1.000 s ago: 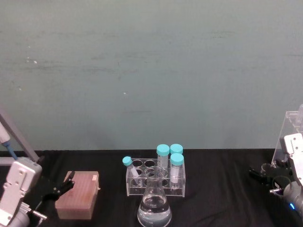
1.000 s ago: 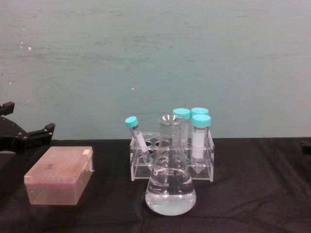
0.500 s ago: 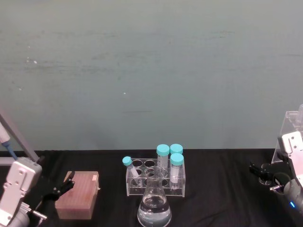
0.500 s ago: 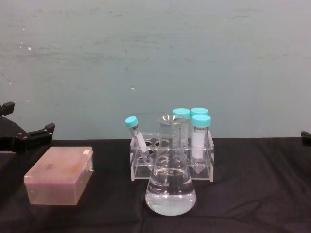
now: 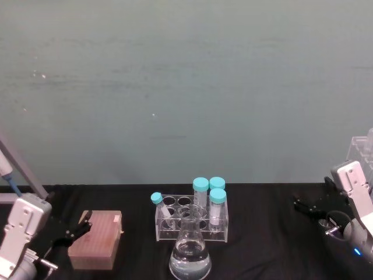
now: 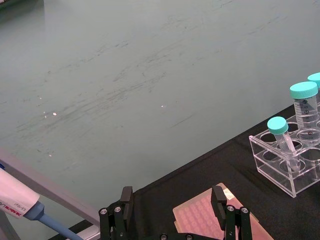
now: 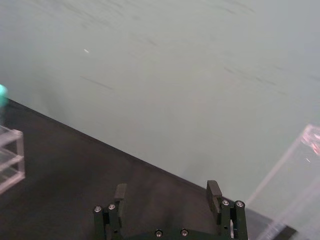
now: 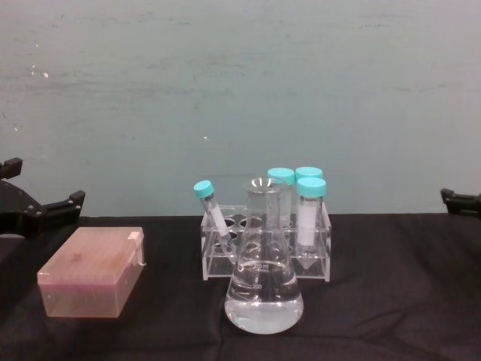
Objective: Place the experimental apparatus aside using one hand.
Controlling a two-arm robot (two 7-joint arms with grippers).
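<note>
Swinging inward since a second ago, my right gripper (image 5: 300,205) is now sitting nearer the middle of the table, and its black tip is poking further into the chest view at the right edge; nothing else has shifted. I am seeing its fingers (image 7: 214,192) spread wide in the right wrist view, empty, hanging over the black tablecloth (image 8: 391,301) and well apart from the labware. The clear acrylic tube rack (image 8: 264,252) is standing at the middle of the table, holding four teal-capped tubes (image 8: 310,214): three upright at its right end and one leaning at its left front corner. The glass conical flask (image 8: 263,289), part full of clear liquid, is standing just in front of the rack. I am reading "200" on the flask's graduations in the chest view; the printing on the tubes is too small for me to make out. My left gripper (image 6: 172,197) is parked at the left, its fingers spread and empty, hanging just beside the pale pink lidded pipette-tip box (image 8: 94,271). The left wrist view is giving me a closer look than the head view at a white and blue pipette (image 6: 12,202) on a slanted holder, with "DRAGON" legible on its body. The head view is showing a tall clear acrylic stand (image 5: 361,146) at the far right, behind the right arm, and the right wrist view is catching its edge too, while the chest view is missing it.
</note>
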